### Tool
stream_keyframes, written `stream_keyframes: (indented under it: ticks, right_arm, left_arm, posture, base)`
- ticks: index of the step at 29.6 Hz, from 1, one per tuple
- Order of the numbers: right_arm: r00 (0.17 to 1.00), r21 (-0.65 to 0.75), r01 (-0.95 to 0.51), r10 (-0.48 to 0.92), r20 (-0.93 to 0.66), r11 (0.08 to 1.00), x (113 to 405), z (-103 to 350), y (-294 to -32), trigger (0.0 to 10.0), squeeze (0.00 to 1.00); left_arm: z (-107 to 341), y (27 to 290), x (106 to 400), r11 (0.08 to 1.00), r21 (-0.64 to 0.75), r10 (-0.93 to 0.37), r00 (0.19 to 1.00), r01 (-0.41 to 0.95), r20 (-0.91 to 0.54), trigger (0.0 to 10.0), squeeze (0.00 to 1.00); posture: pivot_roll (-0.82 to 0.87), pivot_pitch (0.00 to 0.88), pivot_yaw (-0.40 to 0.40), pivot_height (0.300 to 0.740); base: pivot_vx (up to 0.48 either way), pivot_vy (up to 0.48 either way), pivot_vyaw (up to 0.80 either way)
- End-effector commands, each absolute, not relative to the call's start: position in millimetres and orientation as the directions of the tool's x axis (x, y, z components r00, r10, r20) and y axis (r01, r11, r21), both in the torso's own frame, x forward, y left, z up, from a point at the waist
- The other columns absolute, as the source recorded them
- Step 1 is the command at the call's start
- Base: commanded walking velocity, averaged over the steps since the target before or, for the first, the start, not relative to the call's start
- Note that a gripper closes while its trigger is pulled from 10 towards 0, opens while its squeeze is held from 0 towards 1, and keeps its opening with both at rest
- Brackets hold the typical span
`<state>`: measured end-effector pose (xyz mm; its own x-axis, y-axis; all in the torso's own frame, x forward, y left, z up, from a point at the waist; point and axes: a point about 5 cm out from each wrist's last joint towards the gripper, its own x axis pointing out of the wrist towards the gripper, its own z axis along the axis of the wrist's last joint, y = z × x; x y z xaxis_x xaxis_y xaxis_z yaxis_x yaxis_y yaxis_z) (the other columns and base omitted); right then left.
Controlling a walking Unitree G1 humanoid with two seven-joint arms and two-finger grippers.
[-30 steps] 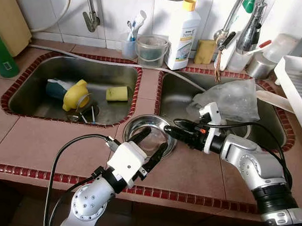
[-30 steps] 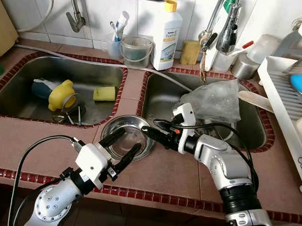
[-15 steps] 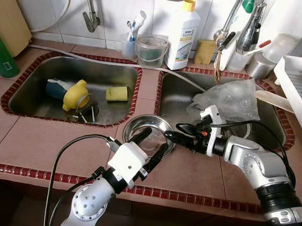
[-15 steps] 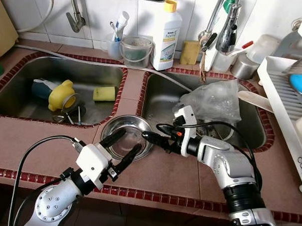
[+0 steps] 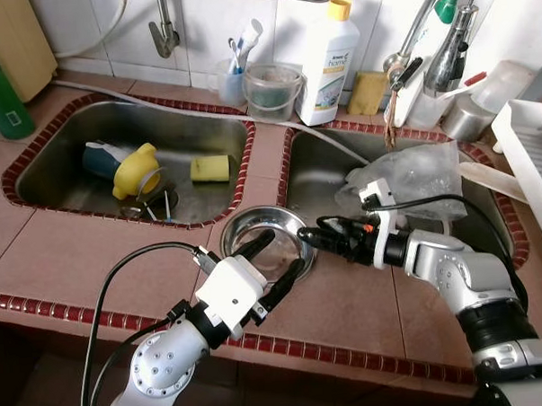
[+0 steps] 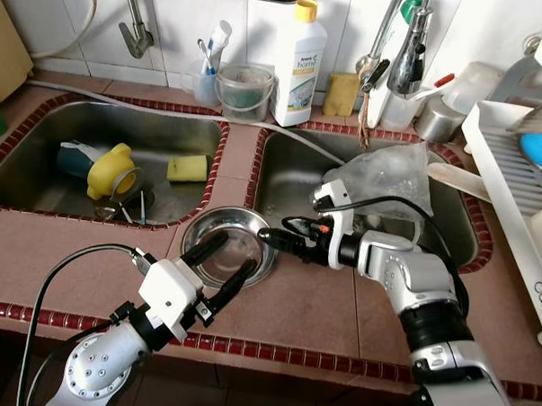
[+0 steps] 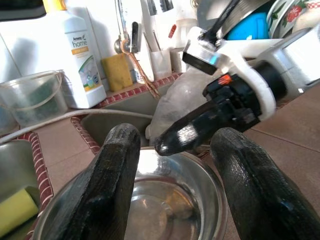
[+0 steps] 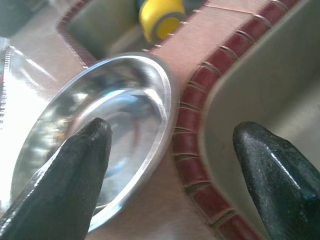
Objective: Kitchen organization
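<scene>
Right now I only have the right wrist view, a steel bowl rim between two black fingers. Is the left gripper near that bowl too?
Observer: Yes. The left gripper is open, its fingers spanning the near side of the steel bowl.
Operator: Where does the bowl sit?
Observer: On the tiled counter, in front of the strip between the two sinks.
Operator: Anything behind my right arm?
Observer: A crumpled clear plastic bag lies in the right sink, just behind the right gripper.

Shiny steel bowl [image 5: 265,240] (mirror-smooth) on matt tiled counter [image 5: 66,257].
</scene>
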<state>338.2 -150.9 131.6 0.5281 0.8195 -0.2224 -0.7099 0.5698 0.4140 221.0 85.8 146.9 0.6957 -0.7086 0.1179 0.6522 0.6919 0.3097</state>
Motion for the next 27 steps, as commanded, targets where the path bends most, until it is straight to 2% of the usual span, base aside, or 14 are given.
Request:
stream_keyframes:
  ticks: [1, 12, 21, 27]
  right_arm:
    - [0.530, 0.400, -0.710, 0.813, -0.239, 0.580, 342, 132, -156, 10.0, 0.00]
    - [0.504, 0.374, -0.728, 0.819, -0.275, 0.574, 351, 125, -151, 10.0, 0.00]
    - [0.452, 0.374, -0.799, 0.881, -0.142, 0.471, 355, 140, -133, 10.0, 0.00]
    - [0.455, 0.369, -0.801, 0.880, -0.134, 0.470, 356, 142, -133, 10.0, 0.00]
  left_arm:
    - [147, 83, 219, 0.680, 0.321, -0.719, 0.685, 0.660, 0.114, 10.0, 0.00]
    - [149, 82, 218, 0.690, 0.320, -0.709, 0.694, 0.649, 0.123, 10.0, 0.00]
    - [150, 82, 217, 0.698, 0.317, -0.702, 0.701, 0.642, 0.127, 10.0, 0.00]
    - [150, 82, 217, 0.698, 0.318, -0.703, 0.700, 0.642, 0.127, 10.0, 0.00]
  posture:
    - [-0.03, 0.144, -0.107, 0.740]
    - [-0.01, 0.153, -0.120, 0.740]
    - [-0.01, 0.157, -0.121, 0.740]
    - [-0.01, 0.156, -0.115, 0.740]
  base:
    - [0.000, 0.000, 0.00]
    - [0.000, 0.000, 0.00]
    - [0.000, 0.000, 0.00]
    - [0.000, 0.000, 0.00]
